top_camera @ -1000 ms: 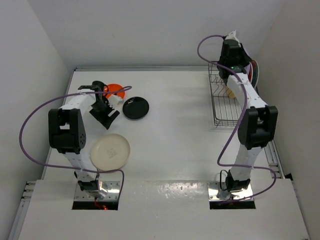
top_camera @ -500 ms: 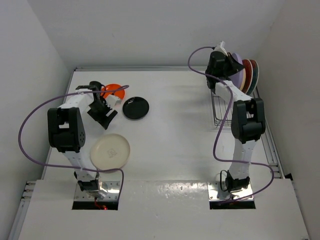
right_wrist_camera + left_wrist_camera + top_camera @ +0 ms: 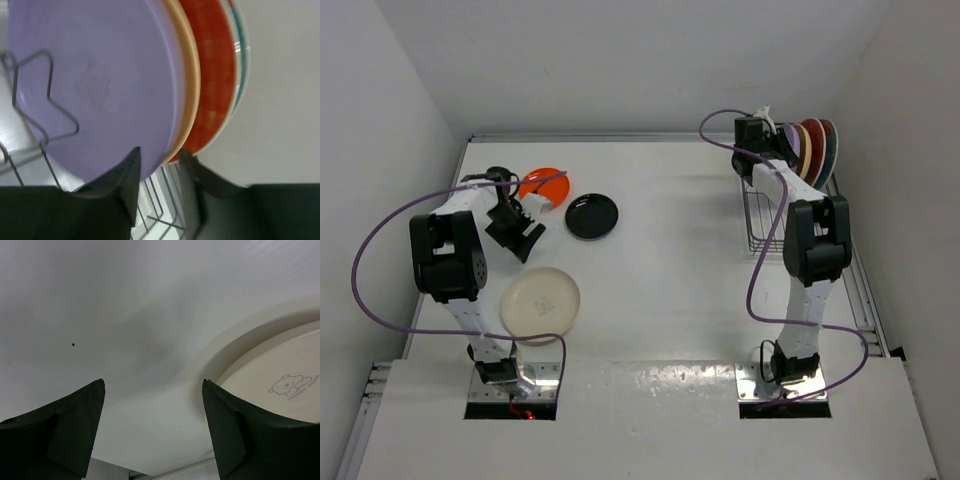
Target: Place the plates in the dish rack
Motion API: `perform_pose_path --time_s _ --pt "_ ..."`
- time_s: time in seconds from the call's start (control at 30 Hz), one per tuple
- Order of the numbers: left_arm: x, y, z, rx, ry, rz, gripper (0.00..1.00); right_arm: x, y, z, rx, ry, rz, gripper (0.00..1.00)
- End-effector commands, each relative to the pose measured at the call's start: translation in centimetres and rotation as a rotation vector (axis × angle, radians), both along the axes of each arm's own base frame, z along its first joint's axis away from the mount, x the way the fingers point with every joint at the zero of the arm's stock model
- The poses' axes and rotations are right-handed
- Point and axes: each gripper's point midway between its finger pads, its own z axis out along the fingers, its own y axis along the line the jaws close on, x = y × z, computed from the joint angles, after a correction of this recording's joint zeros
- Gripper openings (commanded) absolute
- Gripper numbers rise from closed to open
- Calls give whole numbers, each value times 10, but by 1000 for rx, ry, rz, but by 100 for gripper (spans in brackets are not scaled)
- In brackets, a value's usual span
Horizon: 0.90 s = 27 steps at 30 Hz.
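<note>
The dish rack [image 3: 760, 215] stands at the far right. A lavender plate [image 3: 788, 142], a tan-yellow plate [image 3: 800, 148], a red plate with a white rim and a teal plate [image 3: 817, 140] stand upright in its far end. My right gripper [image 3: 776, 136] is at their near side. In the right wrist view its jaws [image 3: 160, 152] are open astride the lower rims of the lavender plate [image 3: 95, 80] and tan plate [image 3: 190, 90]. My left gripper [image 3: 523, 245] is open and empty above the table, between the orange plate [image 3: 542, 183] and the cream plate [image 3: 540, 303]. The black plate [image 3: 591, 215] lies to its right.
The left wrist view shows bare white table and the cream plate's rim [image 3: 280, 385] at the right. Rack wires [image 3: 77, 129] cross in front of the lavender plate. White walls close the table at the left, back and right.
My right arm has swung back and left from over the rack, uncovering the plates standing in it. My left gripper has shifted slightly left and nearer, uncovering the orange plate.
</note>
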Motion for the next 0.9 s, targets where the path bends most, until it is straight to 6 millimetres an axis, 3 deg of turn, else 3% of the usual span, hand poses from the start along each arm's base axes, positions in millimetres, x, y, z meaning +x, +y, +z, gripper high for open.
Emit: perform_pose_path --time_s 0.0,0.2,0.27,0.33,0.5,0.67,0.8,0.87 --pt "-10 8 -12 -27 45 18 83 1 9 6 108 -31 20 39" --pt "-31 -6 -19 -150 127 -14 82 1 21 33 156 -46 78 64" --pt "-40 -9 -17 -187 156 -22 81 -1 23 49 169 -77 91 65" --pt "-41 -13 -13 -208 145 -54 80 -3 26 54 185 -81 108 67" --pt "-42 -16 -4 -229 120 -106 77 -10 39 93 218 -150 169 70" --pt "-39 -15 -4 -221 110 -105 74 -18 51 110 228 -164 222 71" --pt "-56 -18 -24 -210 165 -116 68 -25 58 115 267 -190 239 72" --pt "-64 -22 -35 -201 195 -121 59 -28 62 115 317 -213 254 72"
